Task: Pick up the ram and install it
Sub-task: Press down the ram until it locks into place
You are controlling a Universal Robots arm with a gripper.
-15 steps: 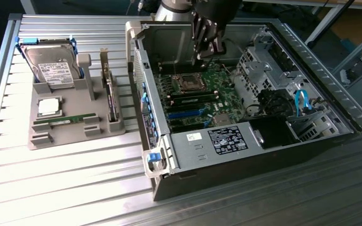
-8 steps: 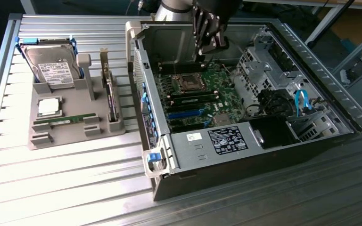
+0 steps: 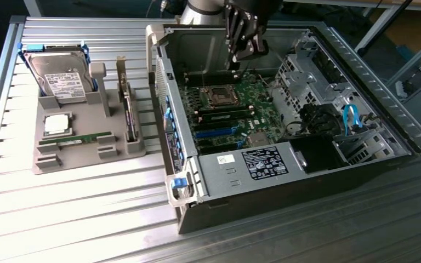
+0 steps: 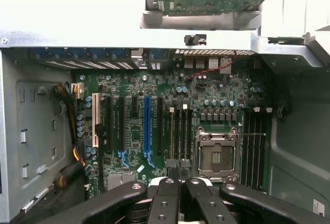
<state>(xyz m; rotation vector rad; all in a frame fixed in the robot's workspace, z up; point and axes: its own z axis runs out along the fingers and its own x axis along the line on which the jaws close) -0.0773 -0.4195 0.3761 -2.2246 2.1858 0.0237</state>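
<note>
Exterior view: gripper (image 3: 241,53) fingers clenched, nothing visibly held, hovering above motherboard (image 3: 229,112) inside open computer case (image 3: 284,170). Ram (image 3: 75,139) lying in grey holder tray (image 3: 86,159) near surface's left edge.

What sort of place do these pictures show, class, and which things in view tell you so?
Probably a computer assembly test bench: an open computer case lying on a slatted metal table, beside a grey tray holding a hard drive and other parts.

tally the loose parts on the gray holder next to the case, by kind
hard drive: 1
processor chip: 1
ram stick: 1, lying flat
expansion card: 1, on edge nearest the case
total: 4
</note>
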